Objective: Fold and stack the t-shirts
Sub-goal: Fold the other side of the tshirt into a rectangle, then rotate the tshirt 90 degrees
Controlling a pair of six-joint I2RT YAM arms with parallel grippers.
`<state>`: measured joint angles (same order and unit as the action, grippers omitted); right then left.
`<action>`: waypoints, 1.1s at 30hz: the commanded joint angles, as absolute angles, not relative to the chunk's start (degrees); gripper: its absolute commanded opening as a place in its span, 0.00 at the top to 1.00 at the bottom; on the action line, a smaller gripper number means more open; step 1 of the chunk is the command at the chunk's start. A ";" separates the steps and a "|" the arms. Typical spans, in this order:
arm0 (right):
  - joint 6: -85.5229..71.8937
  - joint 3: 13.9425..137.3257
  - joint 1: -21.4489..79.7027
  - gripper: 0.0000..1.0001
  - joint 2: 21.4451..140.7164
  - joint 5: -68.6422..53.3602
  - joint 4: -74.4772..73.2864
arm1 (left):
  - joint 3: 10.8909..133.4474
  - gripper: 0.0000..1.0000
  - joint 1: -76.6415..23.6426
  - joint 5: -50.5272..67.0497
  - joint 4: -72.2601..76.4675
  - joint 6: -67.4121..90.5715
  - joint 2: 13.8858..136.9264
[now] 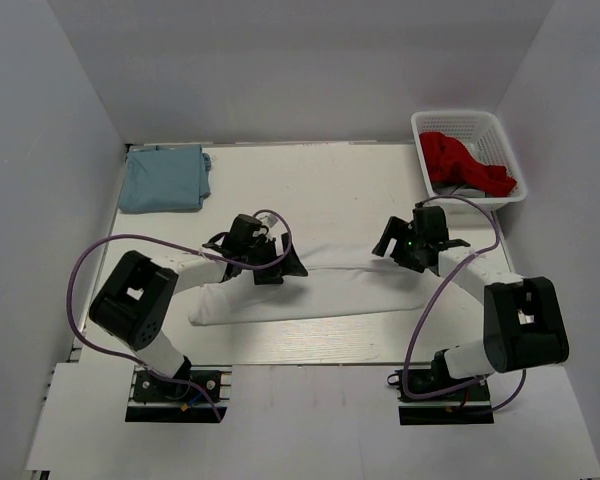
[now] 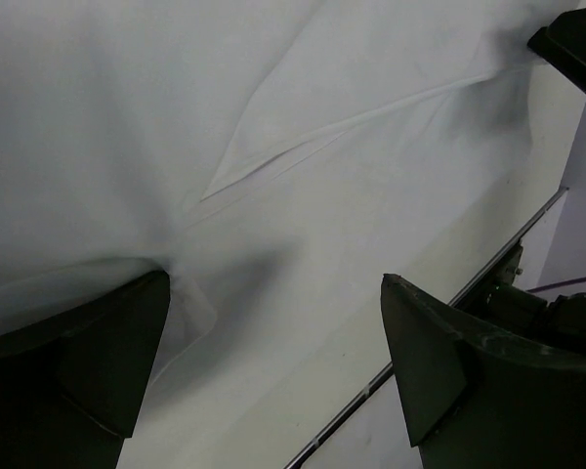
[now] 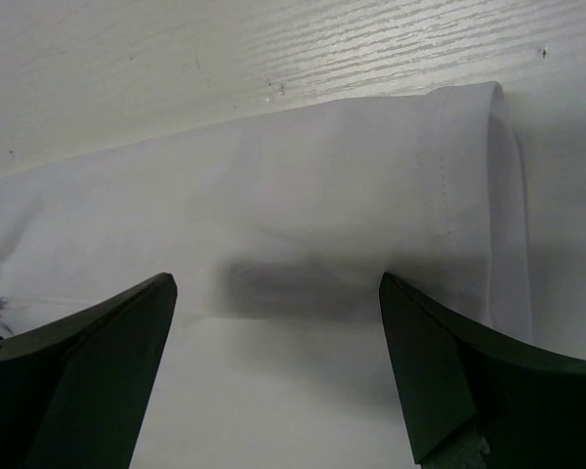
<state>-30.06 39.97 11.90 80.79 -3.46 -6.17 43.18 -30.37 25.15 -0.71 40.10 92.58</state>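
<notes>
The folded light blue t-shirt is lying well off to the far left of the left gripper, probably parked there as the base of the stack. That gripper is hovering with its jaws spread wide and holding nothing. It is above the white t-shirt, which is stretching as a long band beneath both grippers. A fold edge is running diagonally just ahead of its fingertips. The right gripper, likewise spread and empty, is hanging over the band's stitched end, seemingly so both ends can be taken together. Beyond it, the red garment is sitting in a white basket.
</notes>
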 commanded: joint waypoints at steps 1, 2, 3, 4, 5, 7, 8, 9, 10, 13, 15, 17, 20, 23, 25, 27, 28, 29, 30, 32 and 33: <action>-30.85 39.73 11.69 0.10 82.09 -5.09 -5.18 | 43.24 0.00 -30.67 19.79 -7.27 38.85 90.10; -31.20 39.64 11.78 0.10 83.05 -5.53 -5.45 | 44.63 0.00 -30.67 18.21 -8.86 38.85 89.30; -31.46 39.55 11.60 0.10 83.23 -5.62 -5.54 | 45.34 0.00 -30.67 15.41 -10.18 38.15 88.43; -31.38 39.12 11.78 0.10 83.41 -6.06 -5.54 | 46.74 0.00 -30.67 14.25 -12.28 38.14 86.33; -31.55 38.85 11.69 0.10 83.67 -5.98 -5.54 | 47.63 0.00 -30.67 12.50 -13.35 37.36 85.26; -31.47 38.94 11.78 0.10 83.15 -5.19 -6.41 | 50.88 0.00 -30.67 10.56 -15.72 35.95 83.33; -30.42 39.98 11.78 0.10 82.80 -4.66 -7.46 | 52.02 0.00 -30.67 8.11 -18.52 35.95 81.58; -29.80 40.43 11.78 0.10 80.79 -4.05 -8.34 | 53.08 0.00 -30.67 7.22 -20.02 35.95 80.87; -28.75 42.17 11.78 0.10 80.16 -1.69 -8.96 | 54.57 0.00 -30.15 5.73 -22.48 36.56 79.99; -26.73 44.72 11.78 0.10 76.12 4.02 -11.16 | 54.58 0.00 -29.44 -0.31 -26.52 39.63 76.04; -26.19 45.00 11.87 0.10 73.15 4.83 -10.55 | 52.22 0.00 -29.44 -3.85 -28.12 43.41 74.10; -25.67 44.39 12.04 0.10 72.08 3.26 -9.85 | 50.11 0.00 -28.92 -8.95 -30.57 47.26 72.86; -24.00 43.77 12.04 0.10 72.33 -1.73 -6.60 | 48.78 0.00 -28.39 -8.96 -31.11 49.12 74.60; -23.38 44.74 12.48 0.10 75.14 -4.65 -5.02 | 45.89 0.00 -27.86 -6.60 -26.66 50.62 78.55; -23.64 44.91 13.01 0.10 77.78 -6.49 -3.00 | 45.26 0.00 -27.16 -5.89 -25.84 51.42 81.20; -23.99 45.26 13.10 0.10 79.36 -7.12 -2.99 | 47.10 0.00 -26.46 -7.02 -26.62 52.12 85.58; -24.08 45.35 13.62 0.10 81.71 -7.12 -3.25 | 47.63 0.00 -25.93 -7.03 -27.15 52.12 86.91; -24.00 45.35 13.62 0.10 82.17 -7.38 -3.95 | 49.03 0.00 -25.41 -7.03 -27.68 52.12 88.40; -23.99 44.57 13.80 0.10 83.48 -8.17 -4.13 | 50.17 0.00 -24.18 -7.99 -28.21 52.12 89.81; -25.48 43.51 14.67 0.10 85.25 -9.31 -3.96 | 53.85 0.00 -23.21 -8.88 -29.00 52.12 94.47; -25.66 41.33 14.85 0.10 85.25 -9.84 -3.96 | 55.27 0.00 -22.59 -8.88 -29.00 51.51 96.22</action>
<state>-25.12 42.92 14.02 84.68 -6.74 -5.39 51.99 -24.51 -6.44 -28.16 51.35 91.90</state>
